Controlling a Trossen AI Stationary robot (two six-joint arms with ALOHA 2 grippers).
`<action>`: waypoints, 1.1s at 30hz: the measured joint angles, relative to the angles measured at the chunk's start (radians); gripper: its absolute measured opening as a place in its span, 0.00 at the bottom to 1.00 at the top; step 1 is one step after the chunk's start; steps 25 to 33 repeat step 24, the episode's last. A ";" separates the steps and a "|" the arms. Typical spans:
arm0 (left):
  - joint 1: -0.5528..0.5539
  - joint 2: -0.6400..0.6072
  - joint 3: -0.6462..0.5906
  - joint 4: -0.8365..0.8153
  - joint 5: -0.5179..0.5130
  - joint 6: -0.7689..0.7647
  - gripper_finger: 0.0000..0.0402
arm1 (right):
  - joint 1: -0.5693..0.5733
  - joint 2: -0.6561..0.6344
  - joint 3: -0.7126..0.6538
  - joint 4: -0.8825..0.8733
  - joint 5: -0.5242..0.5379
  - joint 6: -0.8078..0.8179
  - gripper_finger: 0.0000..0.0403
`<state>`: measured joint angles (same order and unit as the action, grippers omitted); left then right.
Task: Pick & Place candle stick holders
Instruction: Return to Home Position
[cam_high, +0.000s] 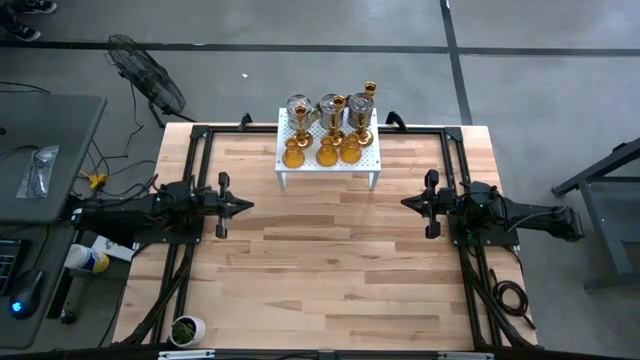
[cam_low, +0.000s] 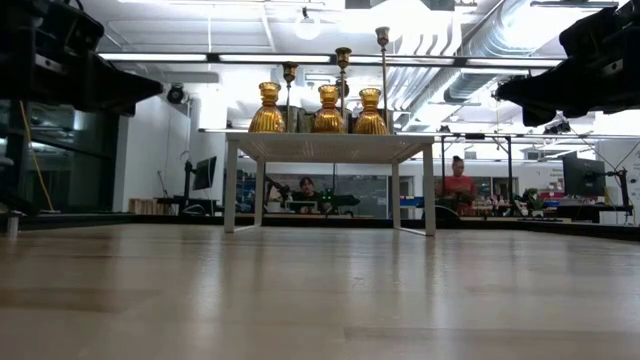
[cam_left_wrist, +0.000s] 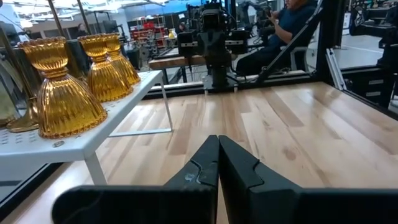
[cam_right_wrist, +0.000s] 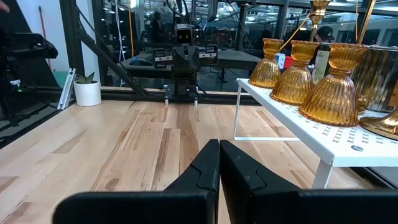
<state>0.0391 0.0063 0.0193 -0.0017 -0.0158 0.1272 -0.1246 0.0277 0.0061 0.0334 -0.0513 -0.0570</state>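
the candle holders (cam_high: 327, 150) are all standing on the white stand (cam_high: 300, 172) at the far edge of the table (cam_high: 330, 260). three amber cups (cam_low: 329, 110) are lining the front, with silver goblets (cam_high: 330, 108) and gold stems (cam_low: 343, 55) crowding behind, so an exact count is hard. in the low view the cups are hiding the goblets. the left gripper (cam_left_wrist: 218, 138) and right gripper (cam_right_wrist: 219, 143) are hovering at the table's sides, well apart from the stand, fingers pressed together, gripping nothing.

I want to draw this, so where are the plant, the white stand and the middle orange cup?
plant (cam_high: 186, 329), high view, on its green leaves.
white stand (cam_high: 330, 173), high view, on its bare front edge.
middle orange cup (cam_low: 328, 112), low view, on its ribbed body.
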 joint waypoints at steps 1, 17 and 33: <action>0.000 0.000 0.000 0.000 -0.002 0.000 0.00 | 0.000 0.000 0.000 0.000 0.000 0.000 0.01; 0.000 0.011 0.000 0.000 -0.001 -0.001 0.00 | 0.000 0.000 0.000 0.000 0.000 0.000 0.01; 0.000 0.011 0.000 0.000 -0.001 -0.002 0.00 | 0.000 0.000 0.000 0.000 0.000 0.000 0.01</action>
